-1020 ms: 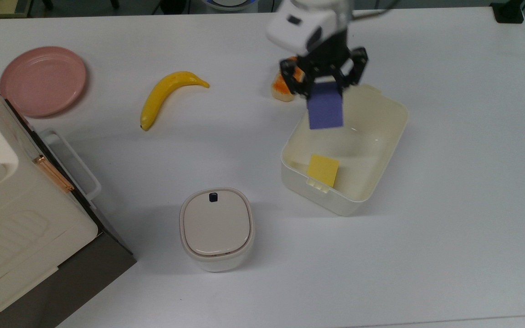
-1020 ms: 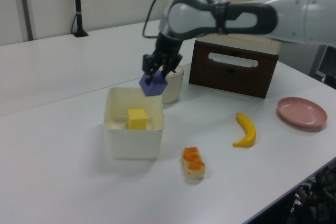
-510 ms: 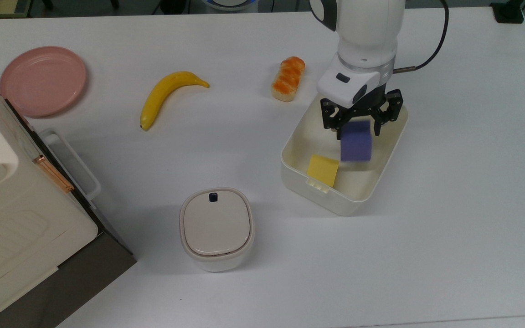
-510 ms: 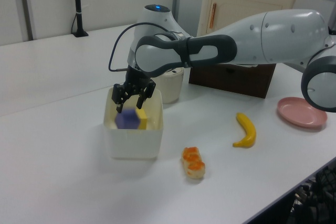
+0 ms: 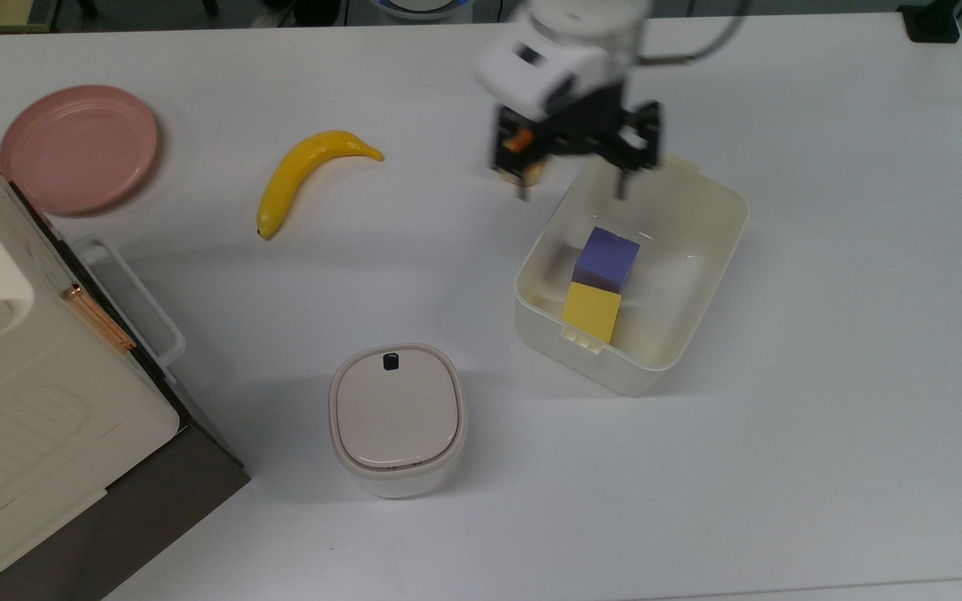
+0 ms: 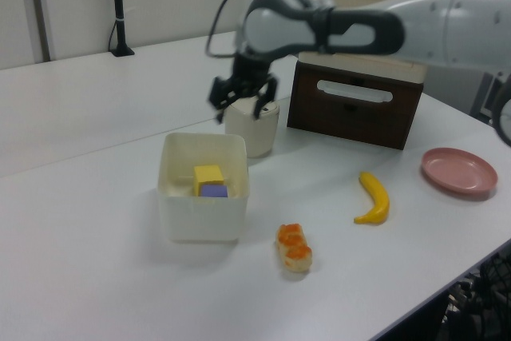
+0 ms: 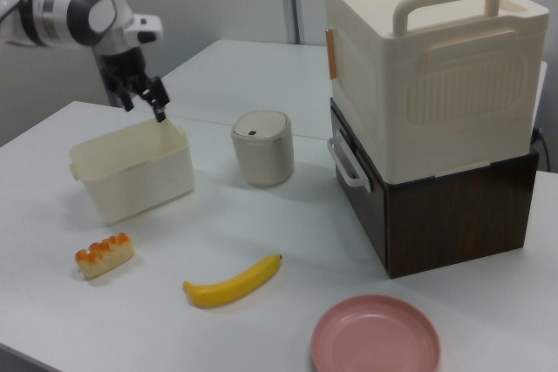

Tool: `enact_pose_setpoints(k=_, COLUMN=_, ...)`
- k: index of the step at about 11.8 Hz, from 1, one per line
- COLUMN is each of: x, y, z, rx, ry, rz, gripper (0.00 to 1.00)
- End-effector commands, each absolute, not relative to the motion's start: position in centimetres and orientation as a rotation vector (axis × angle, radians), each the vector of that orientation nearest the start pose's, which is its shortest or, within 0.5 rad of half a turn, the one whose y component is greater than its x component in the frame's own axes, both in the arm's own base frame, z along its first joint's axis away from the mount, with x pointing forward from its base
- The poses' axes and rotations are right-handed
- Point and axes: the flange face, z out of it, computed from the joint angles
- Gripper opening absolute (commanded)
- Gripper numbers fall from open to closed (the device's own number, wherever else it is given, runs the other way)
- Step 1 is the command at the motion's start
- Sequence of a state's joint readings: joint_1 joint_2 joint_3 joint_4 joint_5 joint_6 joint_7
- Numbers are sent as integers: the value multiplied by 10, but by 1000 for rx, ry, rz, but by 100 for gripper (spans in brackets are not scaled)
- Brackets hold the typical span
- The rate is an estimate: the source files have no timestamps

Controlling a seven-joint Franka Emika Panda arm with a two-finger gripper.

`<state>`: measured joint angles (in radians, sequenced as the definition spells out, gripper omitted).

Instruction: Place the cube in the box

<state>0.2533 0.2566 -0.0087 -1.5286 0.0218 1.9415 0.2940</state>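
The blue-purple cube rests inside the cream-white box, touching a yellow cube. In the left view the cube lies low in the box, in front of the yellow cube. My gripper hangs open and empty above the box's far rim, towards the top view's upper left, well clear of the cube. It is also raised above the box in the left view and in the right view, where the box hides its contents.
A bread roll lies beside the box, partly behind my gripper in the top view. A banana, a pink plate and a lidded beige container sit on the white table. A large cream case stands on a brown box.
My gripper opened and let go of the cube, which dropped into the box beside the yellow cube. The gripper then rose and drew back towards the top view's upper left.
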Motion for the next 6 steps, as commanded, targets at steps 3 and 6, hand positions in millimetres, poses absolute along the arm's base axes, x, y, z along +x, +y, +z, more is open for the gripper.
enact_pose_setpoints(k=3, x=598, y=22, z=586, rx=-3170, ry=189, rz=-144, gripper=100)
enact_pose_setpoints(k=6, x=596, y=7, z=589, rx=-3162, ry=241, rz=-142, gripper=100)
